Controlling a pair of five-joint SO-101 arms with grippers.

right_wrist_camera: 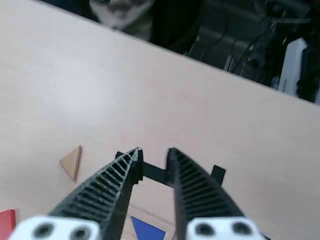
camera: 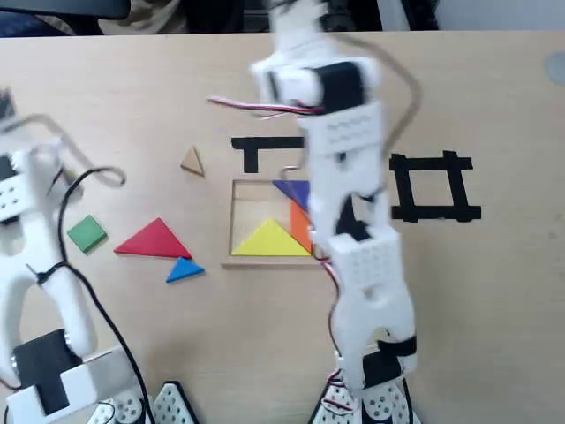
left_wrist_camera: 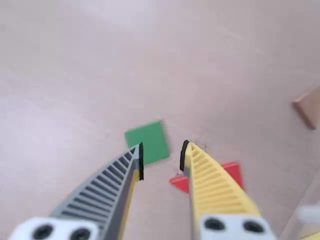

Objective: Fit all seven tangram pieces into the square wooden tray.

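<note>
The square wooden tray [camera: 244, 196] holds a yellow triangle [camera: 265, 238], an orange piece [camera: 301, 228] and a blue piece [camera: 294, 190]. To its left on the table lie a red triangle [camera: 152, 240], a small blue triangle [camera: 184, 270], a green square [camera: 86, 233] and a wood-coloured triangle [camera: 192, 162]. My left gripper [left_wrist_camera: 161, 157] hangs open above the green square [left_wrist_camera: 147, 141], with the red triangle [left_wrist_camera: 232, 175] beside it. My right gripper [right_wrist_camera: 154, 159] is open and holds nothing. It is raised over the tray's far side, above the blue piece [right_wrist_camera: 146, 230].
Black tape marks [camera: 433, 187] lie right of the tray and another [right_wrist_camera: 155, 172] just beyond it. The right arm [camera: 353, 177] stretches over the tray's right part and hides it. The left arm [camera: 35, 256] and its cable stand at the left edge.
</note>
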